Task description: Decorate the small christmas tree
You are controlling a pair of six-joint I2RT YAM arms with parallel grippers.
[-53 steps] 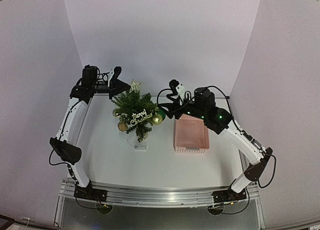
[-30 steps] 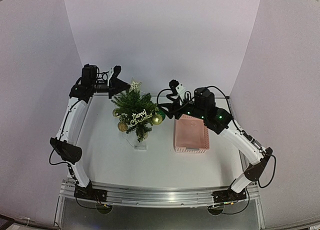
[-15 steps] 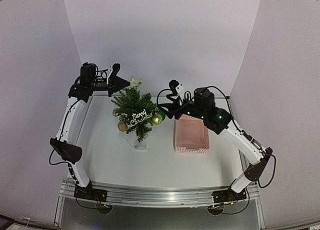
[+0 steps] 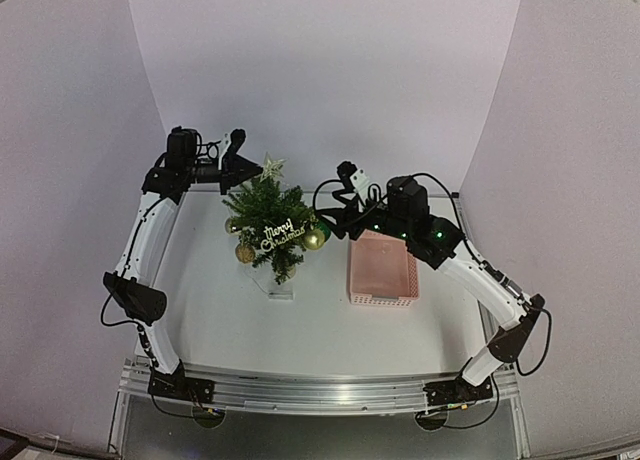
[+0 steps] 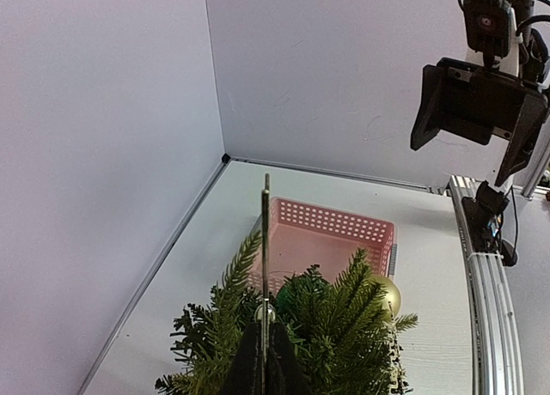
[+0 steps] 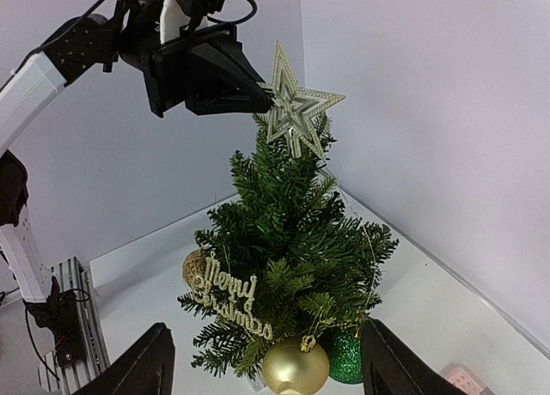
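Note:
The small christmas tree (image 4: 270,225) stands on the table left of centre. It carries a gold "Merry Christmas" sign (image 6: 228,305), a gold ball (image 6: 296,367), a green glitter ball (image 6: 344,356) and a wicker ball (image 6: 196,266). My left gripper (image 4: 250,165) is shut on a gold star (image 4: 270,167) and holds it, tilted, at the tree's top tip. In the left wrist view the star (image 5: 265,232) shows edge-on between the shut fingers (image 5: 249,369). My right gripper (image 6: 268,379) is open and empty, just right of the tree at the height of the balls.
A pink basket (image 4: 382,270) lies right of the tree, under the right arm, and shows nothing inside in the left wrist view (image 5: 331,240). White walls enclose the table at the back and on both sides.
The left gripper has shifted slightly with the star, up and then back down over the tree top. The right arm has not moved.

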